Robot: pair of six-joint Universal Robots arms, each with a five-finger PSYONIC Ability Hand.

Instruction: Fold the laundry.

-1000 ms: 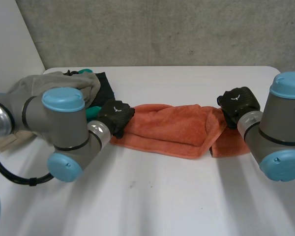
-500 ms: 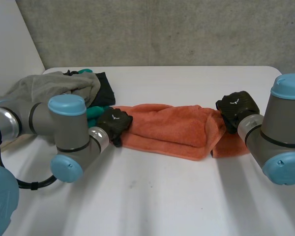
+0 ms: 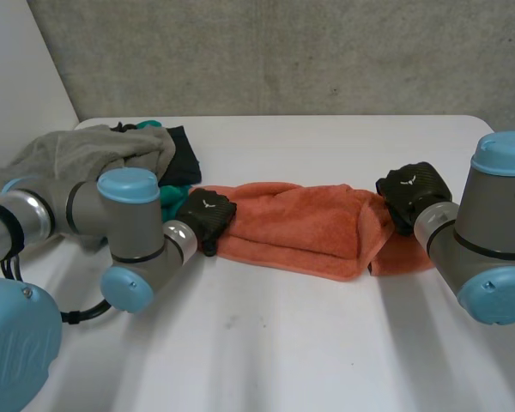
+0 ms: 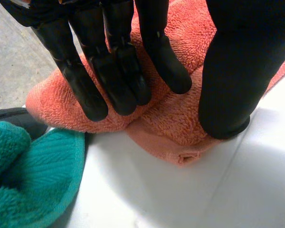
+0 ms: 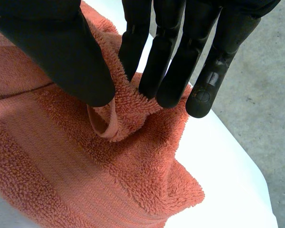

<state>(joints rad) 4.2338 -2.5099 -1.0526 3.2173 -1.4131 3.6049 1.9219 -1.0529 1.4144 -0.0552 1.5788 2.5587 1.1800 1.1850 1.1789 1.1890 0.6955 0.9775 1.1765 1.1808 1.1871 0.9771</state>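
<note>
An orange towel point(image 3: 300, 227) lies loosely folded across the middle of the white table point(image 3: 283, 343). My left hand point(image 3: 206, 215) is at its left end. In the left wrist view the fingers point(image 4: 114, 80) lie on the upper fold and the thumb point(image 4: 228, 95) presses the lower corner, with a bunch of the towel point(image 4: 180, 123) pinched between them. My right hand point(image 3: 410, 193) is at the towel's right end. There its thumb point(image 5: 61, 52) and fingers point(image 5: 175, 61) pinch a raised fold of the towel point(image 5: 114, 118).
A grey garment point(image 3: 86, 150) is heaped at the table's left, over a dark cloth point(image 3: 182, 150). A teal cloth point(image 3: 167, 196) lies just beside my left hand, close to the towel's end point(image 4: 23, 180). A concrete wall stands behind the table.
My left arm's elbow has swung to the right, and the left hand has shifted slightly towards the front at the towel's left end. The right hand has hardly moved.
</note>
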